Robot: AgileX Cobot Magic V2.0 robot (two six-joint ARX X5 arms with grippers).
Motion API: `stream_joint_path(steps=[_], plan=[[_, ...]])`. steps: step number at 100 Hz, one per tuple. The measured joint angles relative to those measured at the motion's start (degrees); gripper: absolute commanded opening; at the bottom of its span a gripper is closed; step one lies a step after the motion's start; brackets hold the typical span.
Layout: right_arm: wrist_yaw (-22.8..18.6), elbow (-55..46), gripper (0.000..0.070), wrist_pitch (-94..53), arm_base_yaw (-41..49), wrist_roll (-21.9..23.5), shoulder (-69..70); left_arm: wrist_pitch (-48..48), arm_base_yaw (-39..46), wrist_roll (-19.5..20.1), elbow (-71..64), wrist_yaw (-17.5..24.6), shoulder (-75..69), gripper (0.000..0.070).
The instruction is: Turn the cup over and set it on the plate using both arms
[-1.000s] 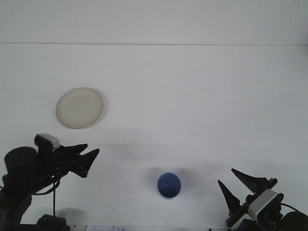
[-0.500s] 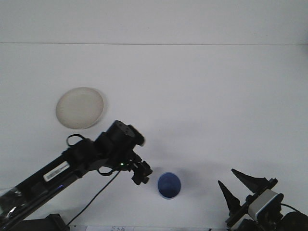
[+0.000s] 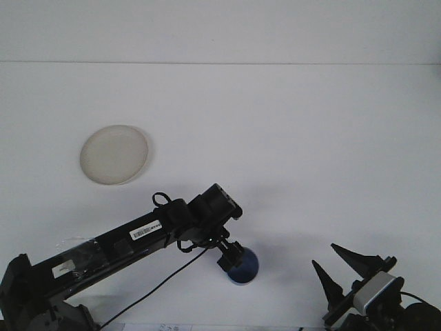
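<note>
Left arm has swung out from its rest corner and now sits right over the cup: reach done, grasp not confirmed.

Left gripper [image 3: 233, 256] is down on the far-left rim of the blue cup [image 3: 244, 269], overlapping it from this angle; can't tell whether its fingers are apart or clamped, wrist body blocks them. Cup hasn't shifted, mouth looks to face up, so I'd judge the flip is yet to start. Right gripper [image 3: 342, 269] is parked well to the right of the cup, fingers spread wide, unmoved across frames. Plate [image 3: 114, 154] lies well apart from the cup, far-left of it, nothing on it. Table [image 3: 310, 138] is bare beyond the cup and plate.
</note>
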Motion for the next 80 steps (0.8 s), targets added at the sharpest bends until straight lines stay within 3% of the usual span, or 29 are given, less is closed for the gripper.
stream_joint_path(steps=[6,20,30,42,65,80], plan=[[0.1,0.0,0.0363,0.0,0.0,0.0,0.0,0.3,-0.3,-0.1,0.0,0.0,0.7,0.0461],[0.1,0.0,0.0363,0.0,0.0,0.0,0.0,0.5,-0.7,-0.4,0.0,0.0,2.0,0.0248],[0.1,0.0,0.0363,-0.1,0.0,0.0,0.0,0.4,-1.0,-0.4,0.0,0.0,2.5,0.0186],[0.1,0.0,0.0363,-0.1,0.0,0.0,0.0,0.2,-1.1,-0.4,0.0,0.0,2.9,0.0001],[0.1,0.0,0.0363,-0.2,0.0,0.0,0.0,-4.9,-1.4,0.3,2.6,-0.2,2.9,0.001],[0.1,0.0,0.0363,-0.2,0.0,0.0,0.0,-7.1,-0.9,2.1,6.8,-3.2,2.1,0.0009]])
